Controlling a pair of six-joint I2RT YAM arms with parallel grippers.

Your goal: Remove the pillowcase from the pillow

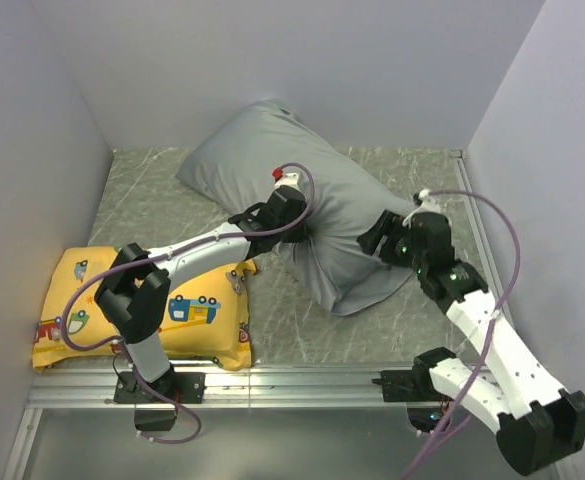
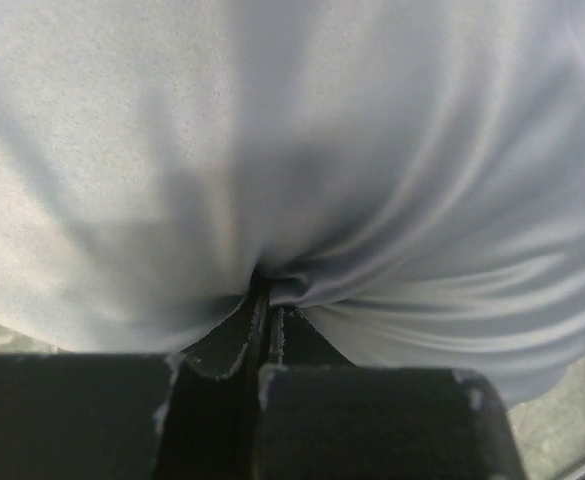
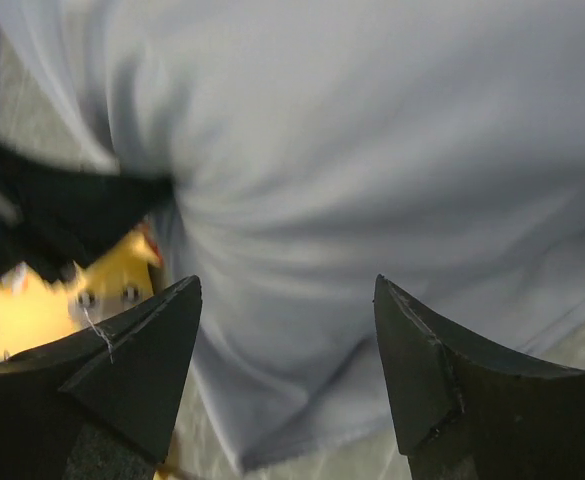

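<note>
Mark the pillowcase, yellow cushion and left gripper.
pillowcase (image 1: 272, 150), top external view, bulging upper part.
yellow cushion (image 1: 217, 335), top external view, bare right end.
left gripper (image 2: 265, 300), left wrist view, between the closed fingertips.

The grey pillowcase fills mid-table and a yellow cushion blocks the near-left corner, while the far-left table lies open.

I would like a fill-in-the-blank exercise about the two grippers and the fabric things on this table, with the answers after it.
The left gripper is ____ on a fold of the grey pillowcase. The right gripper is ____, its fingers wide apart. The cushion with vehicle prints is ____ in colour.
Missing words: shut; open; yellow.
</note>
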